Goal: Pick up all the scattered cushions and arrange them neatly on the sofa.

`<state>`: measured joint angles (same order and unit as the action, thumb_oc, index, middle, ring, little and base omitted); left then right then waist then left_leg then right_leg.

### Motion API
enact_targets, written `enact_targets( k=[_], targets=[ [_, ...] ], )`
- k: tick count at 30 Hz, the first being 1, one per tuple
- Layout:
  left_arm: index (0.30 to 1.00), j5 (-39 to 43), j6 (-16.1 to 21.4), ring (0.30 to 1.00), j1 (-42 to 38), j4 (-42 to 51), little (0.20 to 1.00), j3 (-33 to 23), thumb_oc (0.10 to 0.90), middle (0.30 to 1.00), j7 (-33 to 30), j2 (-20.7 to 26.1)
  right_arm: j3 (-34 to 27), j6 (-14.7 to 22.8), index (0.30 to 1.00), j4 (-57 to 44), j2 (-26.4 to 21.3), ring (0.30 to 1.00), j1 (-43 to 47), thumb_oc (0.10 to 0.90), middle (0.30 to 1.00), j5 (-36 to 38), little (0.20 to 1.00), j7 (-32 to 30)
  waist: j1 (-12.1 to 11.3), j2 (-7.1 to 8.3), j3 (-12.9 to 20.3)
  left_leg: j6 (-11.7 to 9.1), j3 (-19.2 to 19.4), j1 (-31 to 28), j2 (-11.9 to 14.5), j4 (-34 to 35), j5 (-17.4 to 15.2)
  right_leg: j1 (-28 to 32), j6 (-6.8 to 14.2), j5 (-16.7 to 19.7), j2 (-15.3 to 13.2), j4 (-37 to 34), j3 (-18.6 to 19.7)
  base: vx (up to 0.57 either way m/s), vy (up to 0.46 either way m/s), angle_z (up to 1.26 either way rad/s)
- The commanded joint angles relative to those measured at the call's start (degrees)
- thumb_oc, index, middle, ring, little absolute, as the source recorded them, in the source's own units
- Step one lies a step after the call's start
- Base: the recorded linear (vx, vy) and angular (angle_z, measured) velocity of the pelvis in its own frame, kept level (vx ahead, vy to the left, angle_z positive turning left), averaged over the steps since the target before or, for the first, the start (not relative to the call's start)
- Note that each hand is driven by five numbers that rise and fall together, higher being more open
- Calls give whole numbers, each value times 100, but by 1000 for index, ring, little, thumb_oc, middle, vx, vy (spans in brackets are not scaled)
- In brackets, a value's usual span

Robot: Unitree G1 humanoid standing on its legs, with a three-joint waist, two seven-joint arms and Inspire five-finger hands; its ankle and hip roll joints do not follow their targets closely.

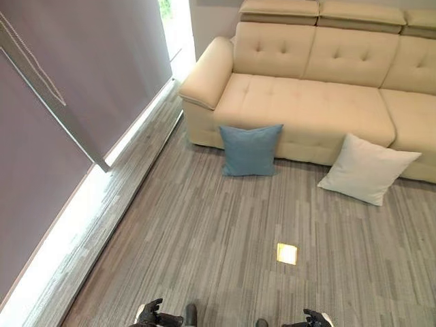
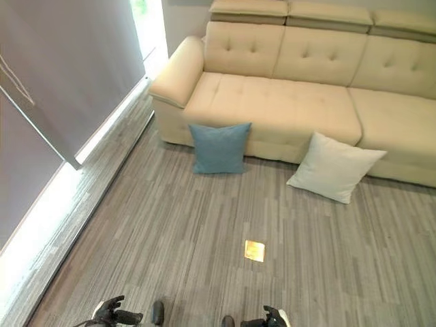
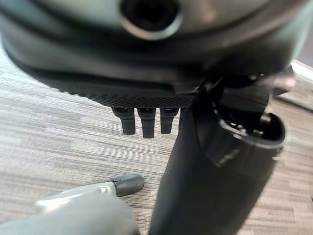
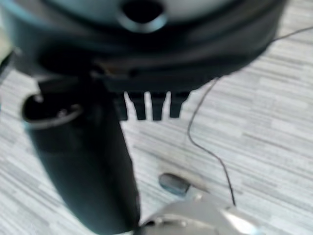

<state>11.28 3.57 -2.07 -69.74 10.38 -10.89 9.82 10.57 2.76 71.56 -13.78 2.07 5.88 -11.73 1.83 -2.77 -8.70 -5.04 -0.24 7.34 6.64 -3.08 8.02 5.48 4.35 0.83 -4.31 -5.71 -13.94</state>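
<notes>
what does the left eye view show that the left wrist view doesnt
Left eye view alone: the beige sofa, a blue cushion leaning upright against its front, a white cushion propped against it further right, a small bright floor plate, a grey blind, and the right hand.

Left wrist view alone: the left hand from very close, fingers straight, holding nothing.

Both: the grey striped floor and the left hand, seen small at the left eye view's bottom edge.
</notes>
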Motion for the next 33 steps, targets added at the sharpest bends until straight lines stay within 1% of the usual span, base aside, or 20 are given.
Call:
enact_targets(
  k=[1, 5, 7, 9, 12, 15, 18, 20, 21, 22, 23, 24, 25, 26, 27, 28, 29, 30, 31, 33],
  targets=[
    [900, 91, 64, 900, -197, -155, 900, -51, 800, 900, -124, 158, 19, 207, 900, -108, -84, 900, 263, 800, 900, 170, 900, -197, -124, 620, -345, 77, 416, 48, -394, -1170, -1074, -87, -282, -738, 67, 428, -55, 51, -8, 30],
    [900, 113, 40, 900, -156, -191, 900, -41, 800, 900, -100, 148, 55, 190, 900, -125, -87, 900, 264, 800, 900, 126, 900, -188, -178, 669, -310, 144, 391, 228, -446, -856, -1119, -48, -217, -763, 65, 375, -82, 132, 49, 15],
    [900, 58, 49, 900, -150, -176, 900, -41, 800, 900, -107, 197, 117, 184, 900, -200, -72, 900, 246, 800, 900, 96, 900, -196, -273, 698, -297, 180, 511, 483, -409, -460, -858, 58, -152, -827, 112, 304, -51, 183, 98, 6],
    [900, 67, 56, 900, -155, -207, 900, -58, 800, 900, -81, 200, 104, 173, 900, -175, -37, 900, 251, 800, 900, 111, 900, -195, -297, 701, -267, 178, 515, 488, -403, -374, -815, 83, -132, -866, 120, 315, -15, 163, 136, 12],
    [900, -17, 49, 900, -124, -200, 900, -59, 800, 900, -64, 213, 148, 121, 900, -130, 30, 900, 241, 800, 900, -22, 900, -165, -327, 735, -178, 330, 509, 240, -578, -207, -921, 95, 12, -845, -16, 542, 116, 257, 248, -7],
    [900, -105, 36, 900, -139, -177, 900, -94, 800, 900, -58, 288, 181, 76, 900, -177, 59, 900, 302, 800, 900, -111, 900, -139, -355, 693, -173, 522, 632, -36, -641, -30, -1039, -210, 219, -770, -232, 1309, 188, 163, 227, -23],
    [900, -198, 20, 900, -182, -121, 900, -67, 800, 900, -76, 387, 212, 46, 900, -280, 37, 900, 368, 800, 900, -164, 900, -128, -305, 607, -266, 701, 742, -281, -684, 74, -1133, -655, 411, -391, -478, 2374, 153, 116, 207, -33],
    [900, -227, 26, 900, -216, -96, 900, -36, 800, 900, -61, 434, 224, 64, 900, -323, 27, 900, 379, 800, 900, -188, 900, -129, -278, 519, -317, 770, 802, -445, -672, 125, -1213, -890, 424, -278, -612, 2968, 4, 104, 152, -16],
    [900, -227, 26, 900, -217, -97, 900, -36, 800, 900, -61, 434, 224, 63, 900, -324, 27, 900, 379, 800, 900, -188, 900, -129, -280, 523, -318, 773, 805, -445, -677, 125, -1214, -898, 426, -286, -619, 2983, 10, 188, 138, -4],
    [900, -224, 27, 900, -237, -89, 900, -16, 800, 900, -35, 446, 234, 55, 900, -311, 27, 900, 374, 800, 900, -206, 900, -120, -221, 474, -333, 805, 775, -682, -723, 231, -1279, -1055, 336, -322, -610, 3074, -106, 139, 78, -6],
    [900, -224, 27, 900, -237, -89, 900, -16, 800, 900, -35, 446, 234, 55, 900, -311, 27, 900, 373, 800, 900, -206, 900, -119, -219, 475, -341, 804, 773, -695, -725, 237, -1278, -1046, 336, -328, -611, 3077, -108, 302, 105, -15],
    [900, -248, 15, 900, -266, -103, 900, -24, 800, 900, -23, 447, 228, 65, 900, -308, 21, 900, 384, 800, 900, -217, 900, -116, -175, 458, -337, 798, 738, -874, -749, 349, -1338, -1213, 251, -451, -538, 2756, -256, 166, 26, -5],
    [900, -249, 15, 900, -265, -103, 900, -25, 800, 900, -23, 447, 229, 65, 900, -308, 20, 900, 383, 800, 900, -217, 900, -116, -171, 462, -368, 797, 734, -918, -753, 358, -1345, -1178, 253, -472, -544, 2770, -259, 224, 18, -5],
    [900, -264, 14, 900, -279, -111, 900, -21, 800, 900, -11, 443, 236, 63, 900, -315, 13, 900, 398, 800, 900, -222, 900, -114, -155, 463, -355, 789, 748, -933, -764, 366, -1366, -1229, 225, -477, -526, 2508, -361, 213, -32, 6],
    [900, -264, 15, 900, -291, -138, 900, -10, 800, 900, 6, 436, 261, 49, 900, -323, 4, 900, 404, 800, 900, -228, 900, -110, -111, 483, -414, 764, 709, -1107, -808, 427, -1431, -1413, 206, -361, -431, 2052, -466, 286, -46, -7],
    [900, -272, 21, 900, -312, -146, 900, -11, 800, 900, 11, 432, 260, 37, 900, -337, -13, 900, 403, 800, 900, -241, 900, -104, -68, 503, -445, 758, 651, -1171, -848, 433, -1472, -1556, 233, -245, -366, 1781, -428, 228, -38, -9],
    [900, -272, 21, 900, -312, -146, 900, -11, 800, 900, 11, 431, 260, 37, 900, -337, -14, 900, 403, 800, 900, -241, 900, -104, -68, 501, -448, 757, 651, -1175, -845, 434, -1474, -1549, 232, -244, -363, 1776, -429, 232, -48, -5],
    [900, -326, 30, 900, -334, -152, 900, -10, 800, 900, 25, 421, 249, 14, 900, -340, -44, 900, 389, 800, 900, -269, 900, -86, 2, 520, -484, 722, 572, -1308, -878, 455, -1542, -1657, 272, -104, -284, 1433, -379, 253, -67, 9],
    [900, -349, 36, 900, -339, -169, 900, -1, 800, 900, 40, 405, 235, 6, 900, -332, -58, 900, 361, 800, 900, -289, 900, -92, 15, 555, -457, 716, 545, -1340, -924, 423, -1622, -1622, 265, -76, -291, 1266, -402, 257, -67, 15],
    [900, -417, 36, 900, -340, -190, 900, 21, 800, 900, 23, 381, 243, 18, 900, -318, -68, 900, 323, 800, 900, -310, 900, -102, 24, 556, -451, 708, 533, -1411, -934, 382, -1731, -1496, 235, -103, -265, 1139, -419, 134, -44, 15]
  ],
)
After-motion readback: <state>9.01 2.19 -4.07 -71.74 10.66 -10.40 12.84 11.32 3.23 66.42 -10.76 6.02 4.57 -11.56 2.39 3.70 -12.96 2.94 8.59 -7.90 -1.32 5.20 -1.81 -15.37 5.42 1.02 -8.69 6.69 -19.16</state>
